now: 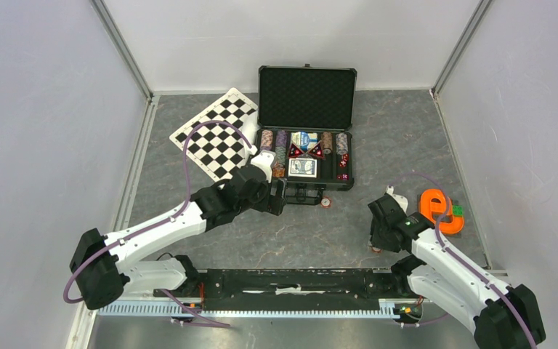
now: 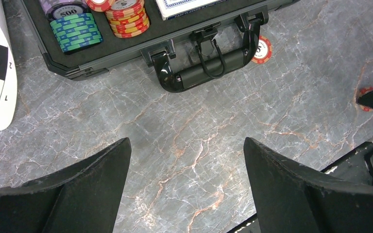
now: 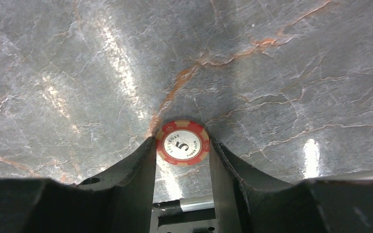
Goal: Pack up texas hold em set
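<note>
Well back on the grey marbled table [image 1: 298, 236], at the far centre, the black case [image 1: 349, 156] stands open, its foam-lined lid [image 1: 306, 98] raised toward the far wall. In its left part are upright stacks of poker chips [image 1: 267, 139]; the left wrist view shows a green-striped stack [image 2: 75, 31] topped by a 500 chip beside a red-and-yellow stack [image 2: 126, 19]. In the middle a blue card deck [image 1: 302, 167] lies at the near side and a second deck [image 1: 304, 138] at the far side, with two dark triangular pieces [image 1: 295, 151] between them. More chip stacks and the red dice [image 1: 343, 161] fill the right part.

Outside the case, a loose red-and-cream chip [image 2: 262, 49] lies on the table, touching the right end of the case handle [image 2: 209, 73].

The left gripper [image 2: 187, 160] hangs just near of the handle, its fingers spread wide over bare table and holding nothing.

The right gripper [image 3: 182, 160] is down at the near right, narrowed onto a red 5 chip [image 3: 182, 142] lying flat on the table, one finger against each edge.

A checkered board [image 1: 214, 138] lies left of the case, and an orange object [image 1: 436, 207] lies at the right.
</note>
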`<control>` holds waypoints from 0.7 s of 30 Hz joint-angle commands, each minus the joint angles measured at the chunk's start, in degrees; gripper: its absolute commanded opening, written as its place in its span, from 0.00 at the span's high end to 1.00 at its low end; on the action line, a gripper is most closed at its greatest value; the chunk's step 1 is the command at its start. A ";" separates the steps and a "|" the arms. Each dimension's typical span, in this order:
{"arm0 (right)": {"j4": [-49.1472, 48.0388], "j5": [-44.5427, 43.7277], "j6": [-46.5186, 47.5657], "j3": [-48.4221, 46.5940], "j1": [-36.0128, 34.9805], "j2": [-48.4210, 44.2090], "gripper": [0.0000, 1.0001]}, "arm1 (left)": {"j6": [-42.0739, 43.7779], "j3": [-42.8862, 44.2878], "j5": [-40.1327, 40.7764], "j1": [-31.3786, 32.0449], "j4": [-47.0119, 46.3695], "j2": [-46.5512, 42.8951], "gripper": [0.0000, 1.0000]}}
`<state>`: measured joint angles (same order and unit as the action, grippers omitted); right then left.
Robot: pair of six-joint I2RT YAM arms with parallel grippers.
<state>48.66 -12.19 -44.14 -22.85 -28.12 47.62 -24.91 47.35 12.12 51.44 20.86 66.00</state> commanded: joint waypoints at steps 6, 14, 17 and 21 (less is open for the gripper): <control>1.75 4.73 -0.70 -6.67 -0.53 3.41 0.59 | 3.03 0.55 0.70 -0.64 -1.97 -0.24 0.08; -0.04 5.06 1.04 -10.99 -0.55 5.88 0.58 | 2.72 -0.14 -0.43 -1.16 -3.35 0.05 0.08; -3.46 6.03 1.42 -12.71 -0.52 7.85 0.58 | 2.20 -0.84 -1.98 -2.05 -4.67 0.01 0.07; -5.97 7.13 3.33 -17.06 -0.54 13.01 0.57 | 1.97 -0.86 -5.86 -5.33 -4.99 0.90 0.07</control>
<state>47.40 -6.33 -43.03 -34.13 -28.49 57.10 -24.27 46.70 10.04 48.90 19.03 66.06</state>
